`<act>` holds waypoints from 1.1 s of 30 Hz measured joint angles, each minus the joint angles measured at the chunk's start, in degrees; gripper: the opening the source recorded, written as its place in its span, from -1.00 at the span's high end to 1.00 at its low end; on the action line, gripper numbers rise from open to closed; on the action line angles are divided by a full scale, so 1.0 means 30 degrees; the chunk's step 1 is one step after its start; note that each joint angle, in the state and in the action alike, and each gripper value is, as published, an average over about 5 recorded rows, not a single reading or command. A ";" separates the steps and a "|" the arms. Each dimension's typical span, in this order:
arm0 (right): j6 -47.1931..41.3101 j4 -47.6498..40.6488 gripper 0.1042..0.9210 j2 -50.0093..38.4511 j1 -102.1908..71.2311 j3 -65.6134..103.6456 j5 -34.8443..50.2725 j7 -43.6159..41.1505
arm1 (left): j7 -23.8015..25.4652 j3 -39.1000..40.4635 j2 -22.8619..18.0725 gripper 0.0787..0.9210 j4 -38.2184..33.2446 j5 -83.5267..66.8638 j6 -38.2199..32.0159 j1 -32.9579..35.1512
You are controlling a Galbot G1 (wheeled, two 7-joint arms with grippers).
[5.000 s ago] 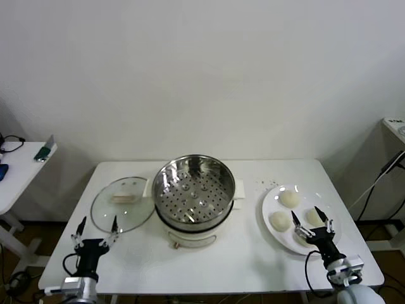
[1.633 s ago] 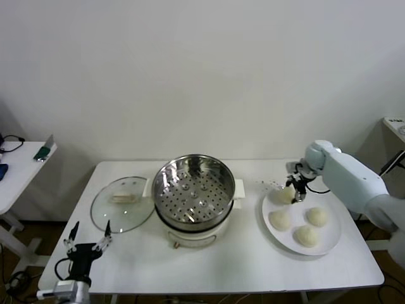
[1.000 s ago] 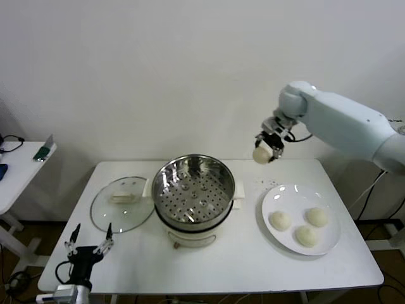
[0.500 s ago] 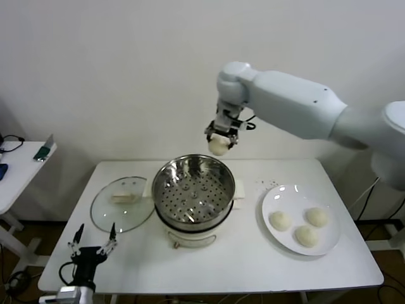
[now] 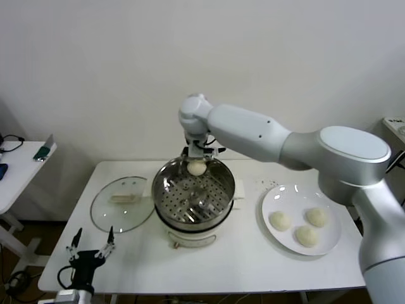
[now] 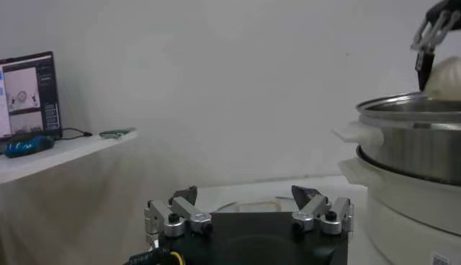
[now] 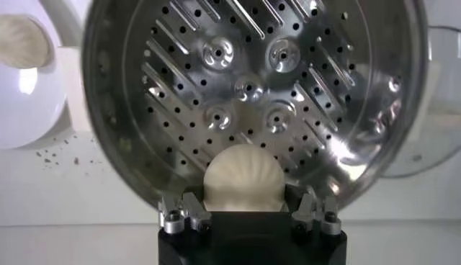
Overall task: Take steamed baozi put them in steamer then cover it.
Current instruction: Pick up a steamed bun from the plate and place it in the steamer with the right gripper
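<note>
Now 1 baozi (image 5: 197, 168) airborne, 3 plated (image 5: 297, 227)

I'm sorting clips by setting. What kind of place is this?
Likely a lab or test room staged as a kitchen: a bare white table against a blank wall, a steamer, and a monitor on a side desk.

The steamer (image 5: 194, 201), a shiny steel pot with a perforated tray on a white base, stands open at the middle of the table. One cream-white baozi (image 5: 197, 167), pleated and domed, hangs above the steamer's far rim, clamped from both sides. Three more baozi (image 5: 280, 220) lie together on the right of the steamer. The cover (image 5: 121, 203), clear glass with a cream bar handle, lies flat just left of the steamer.
</note>
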 measured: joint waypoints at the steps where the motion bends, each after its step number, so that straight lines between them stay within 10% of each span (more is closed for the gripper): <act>1: 0.0085 -0.0132 -0.49 0.0107 -0.0167 0.0028 -0.0207 0.0043 | -0.0004 0.0004 -0.0002 -0.77 0.0039 -0.0025 -0.0006 -0.0015; 33: 0.0074 0.1103 -0.76 -0.1340 0.0492 -0.0016 0.1218 -0.0081 | -0.0115 0.0098 0.0120 -0.77 0.0135 -0.0926 0.0438 0.0117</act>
